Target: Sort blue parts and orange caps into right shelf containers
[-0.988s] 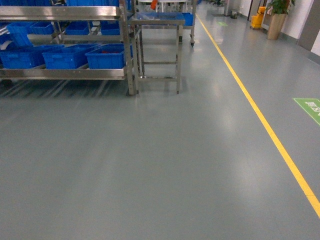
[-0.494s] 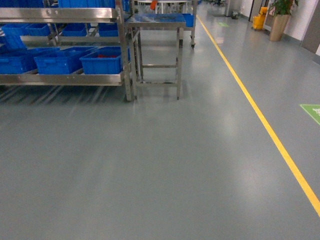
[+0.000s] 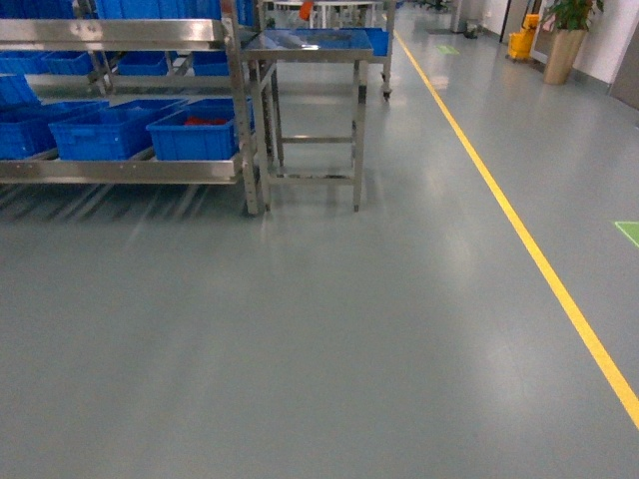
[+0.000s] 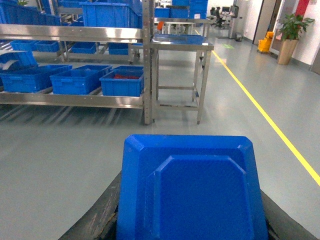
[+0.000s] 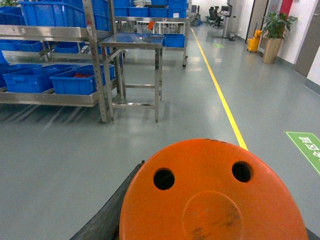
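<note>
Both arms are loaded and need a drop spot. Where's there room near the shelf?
The bare floor between the shelf and the yellow line is open. The lower shelf is crowded with containers; the steel table top looks bare.

My head camera looked forward and down over grey floor (image 3: 319,349). Both wrist cameras faced forward, each close behind its held piece. All shared the steel shelf rack (image 3: 120,168), upper left.

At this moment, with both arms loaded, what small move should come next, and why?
Probably keep rolling forward-left toward the shelf. The blue part fills the left wrist view and the orange cap the right, so both seem carried, while the containers sit far off across open floor.
</note>
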Tool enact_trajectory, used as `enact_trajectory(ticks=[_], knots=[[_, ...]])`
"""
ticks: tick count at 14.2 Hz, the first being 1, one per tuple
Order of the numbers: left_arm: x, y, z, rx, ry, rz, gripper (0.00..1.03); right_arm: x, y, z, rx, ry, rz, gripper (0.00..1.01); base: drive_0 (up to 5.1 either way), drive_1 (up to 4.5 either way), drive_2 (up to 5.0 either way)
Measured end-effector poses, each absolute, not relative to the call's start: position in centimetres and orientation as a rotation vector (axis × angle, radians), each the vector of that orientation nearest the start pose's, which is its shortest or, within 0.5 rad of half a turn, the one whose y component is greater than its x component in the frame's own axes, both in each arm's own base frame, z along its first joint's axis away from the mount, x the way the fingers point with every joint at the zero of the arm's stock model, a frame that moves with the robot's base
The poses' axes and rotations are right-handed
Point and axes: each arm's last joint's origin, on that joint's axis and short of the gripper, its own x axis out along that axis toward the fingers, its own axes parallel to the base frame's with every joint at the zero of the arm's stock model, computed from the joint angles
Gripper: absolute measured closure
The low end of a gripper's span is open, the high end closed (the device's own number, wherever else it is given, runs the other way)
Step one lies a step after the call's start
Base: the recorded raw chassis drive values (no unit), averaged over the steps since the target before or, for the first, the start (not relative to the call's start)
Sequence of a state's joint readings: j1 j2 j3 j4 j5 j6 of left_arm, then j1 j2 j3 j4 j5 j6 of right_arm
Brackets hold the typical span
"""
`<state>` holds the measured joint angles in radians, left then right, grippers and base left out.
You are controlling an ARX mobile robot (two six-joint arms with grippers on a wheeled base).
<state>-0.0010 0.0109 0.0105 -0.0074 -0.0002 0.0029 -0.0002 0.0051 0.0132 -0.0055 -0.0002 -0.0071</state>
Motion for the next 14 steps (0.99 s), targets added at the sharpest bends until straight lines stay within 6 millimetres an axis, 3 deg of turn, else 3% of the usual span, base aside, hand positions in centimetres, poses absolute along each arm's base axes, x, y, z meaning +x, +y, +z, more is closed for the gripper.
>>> enact_trajectory(ticks=[14], knots=[[9.77, -0.01, 16.57, 0.003, 0.006, 0.000, 0.60, 9.72, 0.00, 16.69, -0.007, -0.001, 0.000, 0.57, 0.0, 4.31, -4.3]])
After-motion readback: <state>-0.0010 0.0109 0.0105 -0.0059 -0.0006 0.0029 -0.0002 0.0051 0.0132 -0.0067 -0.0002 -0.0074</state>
